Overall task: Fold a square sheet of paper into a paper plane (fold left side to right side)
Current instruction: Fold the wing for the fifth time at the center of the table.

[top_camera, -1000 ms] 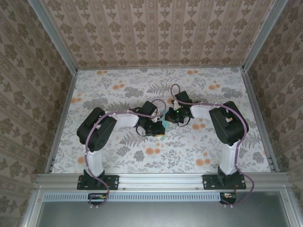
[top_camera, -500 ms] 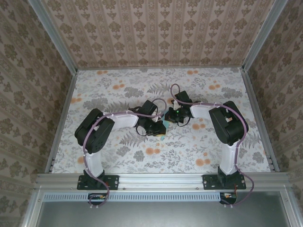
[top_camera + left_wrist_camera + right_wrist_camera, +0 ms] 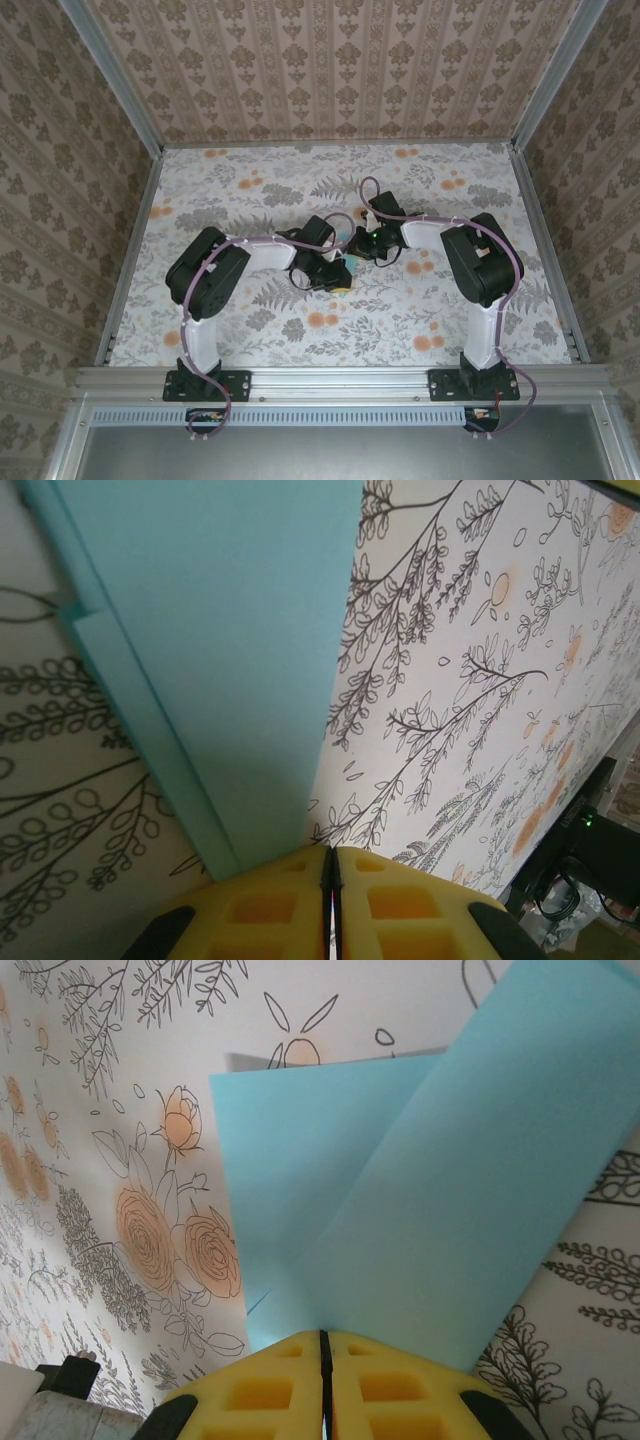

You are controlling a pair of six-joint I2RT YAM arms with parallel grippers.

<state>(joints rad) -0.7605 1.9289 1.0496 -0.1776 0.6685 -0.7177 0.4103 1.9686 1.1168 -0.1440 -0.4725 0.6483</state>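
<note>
floral tabletop [image 3: 470, 680] under the work. left gripper [image 3: 331, 858] pads closed flush, tips on the near end of the light-blue paper sheet [image 3: 220, 650]. folded band's long axis runs from the fingertips away and to their left, stepped layer edge on its left. right gripper [image 3: 322, 1340] closed too, tips touching the sheet. one flap angles away to the fingers' right over a flatter layer ahead-left.

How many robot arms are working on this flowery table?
2. The left arm reaches in from the near left, the right arm from the near right; they meet over the light-blue paper.
</note>
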